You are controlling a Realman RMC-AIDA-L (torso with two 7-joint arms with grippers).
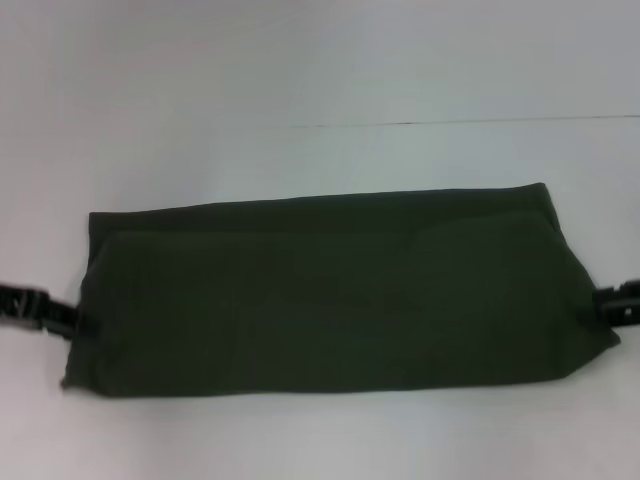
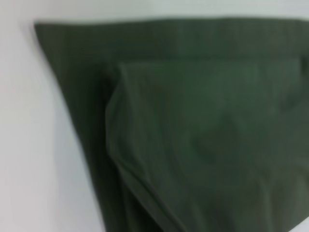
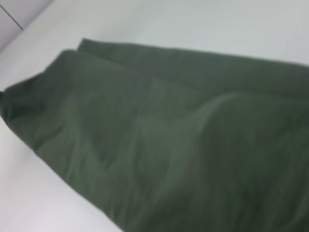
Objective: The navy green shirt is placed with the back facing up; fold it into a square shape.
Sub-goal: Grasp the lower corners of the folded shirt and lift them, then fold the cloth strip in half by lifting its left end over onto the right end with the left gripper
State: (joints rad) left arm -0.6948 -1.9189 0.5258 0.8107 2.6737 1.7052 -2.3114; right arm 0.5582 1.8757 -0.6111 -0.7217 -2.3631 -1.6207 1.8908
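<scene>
1. We see the navy green shirt (image 1: 335, 290) lying on the white bench (image 1: 320, 80) as a long, wide band running from left to right, its plain side up.
2. The shirt occupies the middle of the bench in the head view. A folded layer lies on top, its edge running parallel to and just short of the far edge, so a narrow strip of the lower layer shows along the far side.
3. The left claw (image 1: 80, 324) sits at the left short end of the band, touching the fabric at the edge. We cannot tell whether it is spread or pinching the cloth.
4. The right claw (image 1: 604, 300) sits at the right short end, likewise touching the fabric edge. We cannot tell its state either.
5. In the left wrist view, we see the shirt (image 2: 203, 140) filling most of the frame, with an upper layer lying over a lower layer and a soft crease along the side edge; the claw itself does not show.
6. In the right wrist view, we see the shirt (image 3: 169, 140) with gentle folds and a layered far edge, its end still raised off the bench (image 3: 193, 24) at the claw.
7. A thin dark seam line (image 1: 470, 122) crosses the bench beyond the shirt.
</scene>
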